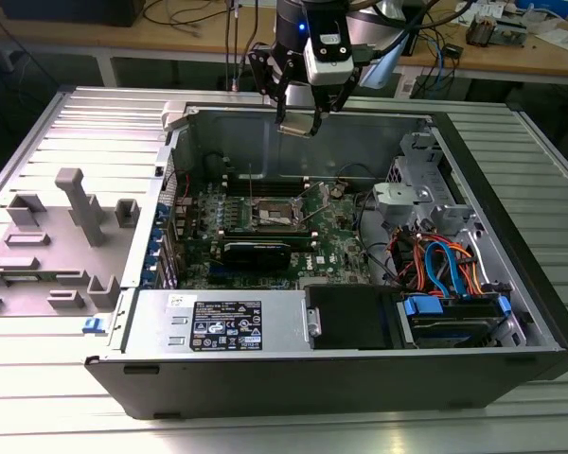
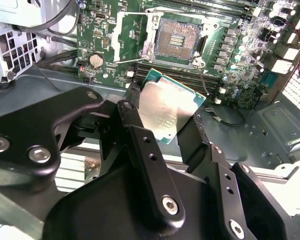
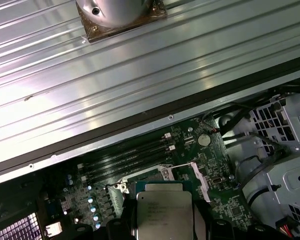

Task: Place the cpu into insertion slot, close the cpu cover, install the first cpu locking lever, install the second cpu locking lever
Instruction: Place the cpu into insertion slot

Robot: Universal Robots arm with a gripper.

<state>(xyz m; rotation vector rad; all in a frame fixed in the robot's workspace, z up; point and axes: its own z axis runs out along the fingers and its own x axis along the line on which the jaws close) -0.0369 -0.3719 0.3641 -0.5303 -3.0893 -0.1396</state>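
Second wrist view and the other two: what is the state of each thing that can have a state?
cpu: gripped, held above the computer case, not in the insertion slot.
gripper: shut on the cpu.
insertion slot: uncovered, empty.
cpu cover: swung open beside the insertion slot.
computer case: open on top.

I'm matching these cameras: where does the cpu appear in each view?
Exterior view: cpu in the end effector, above the case's far edge.
Second wrist view: cpu tilted between the fingers, near the motherboard.
First wrist view: cpu before the motherboard.
Shared landmark: green motherboard.
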